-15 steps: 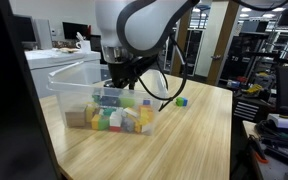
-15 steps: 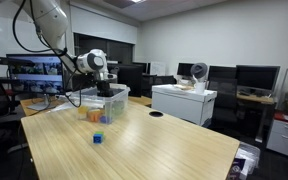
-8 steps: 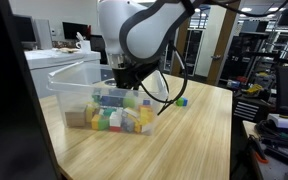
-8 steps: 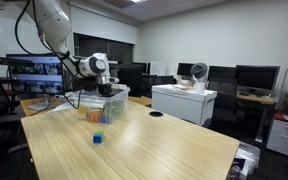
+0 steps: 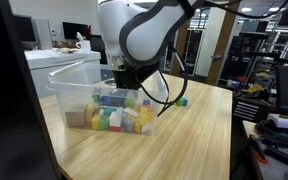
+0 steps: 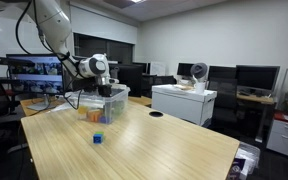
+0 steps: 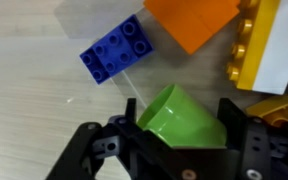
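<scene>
My jaws (image 7: 180,110) stand apart, one on each side of a green block (image 7: 179,128) inside the clear bin (image 5: 69,95); I cannot tell whether they press on it. The green block lies on the bin's floor, near a blue brick (image 7: 119,50), an orange block (image 7: 189,20) and a yellow brick (image 7: 254,45). Outside the bin, a small block (image 6: 98,138) sits on the table (image 5: 194,140).

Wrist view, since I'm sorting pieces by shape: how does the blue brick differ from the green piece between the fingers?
The blue brick shows studs facing the camera; the green piece shows only smooth faces. The blue brick lies clear of the fingers; the green piece sits between them, contact unclear. The blue brick looks flat and rectangular, the green piece slanted. Both lie on the bin floor.
</scene>
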`<state>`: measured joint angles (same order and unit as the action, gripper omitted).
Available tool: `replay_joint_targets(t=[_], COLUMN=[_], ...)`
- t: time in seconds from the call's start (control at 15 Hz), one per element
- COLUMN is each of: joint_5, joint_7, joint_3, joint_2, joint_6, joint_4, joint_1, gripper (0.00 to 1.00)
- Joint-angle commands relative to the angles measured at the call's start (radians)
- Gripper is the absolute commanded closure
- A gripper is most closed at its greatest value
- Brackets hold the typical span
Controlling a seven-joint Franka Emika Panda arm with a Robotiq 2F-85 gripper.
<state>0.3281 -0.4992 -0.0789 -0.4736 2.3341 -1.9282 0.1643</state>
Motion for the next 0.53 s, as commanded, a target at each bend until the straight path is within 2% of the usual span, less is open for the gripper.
replay_joint_targets(t=[0.0,0.47], joint_5=[-0.010,-0.012], joint_7=[0.027,0.023], joint_3=[-0.001,-0.002], joint_2=[0.006,0.044], joint_6=[0.022,0.008], joint_4=[-0.014,-0.024], joint_1=[0.003,0.006], gripper=[0.44,0.44])
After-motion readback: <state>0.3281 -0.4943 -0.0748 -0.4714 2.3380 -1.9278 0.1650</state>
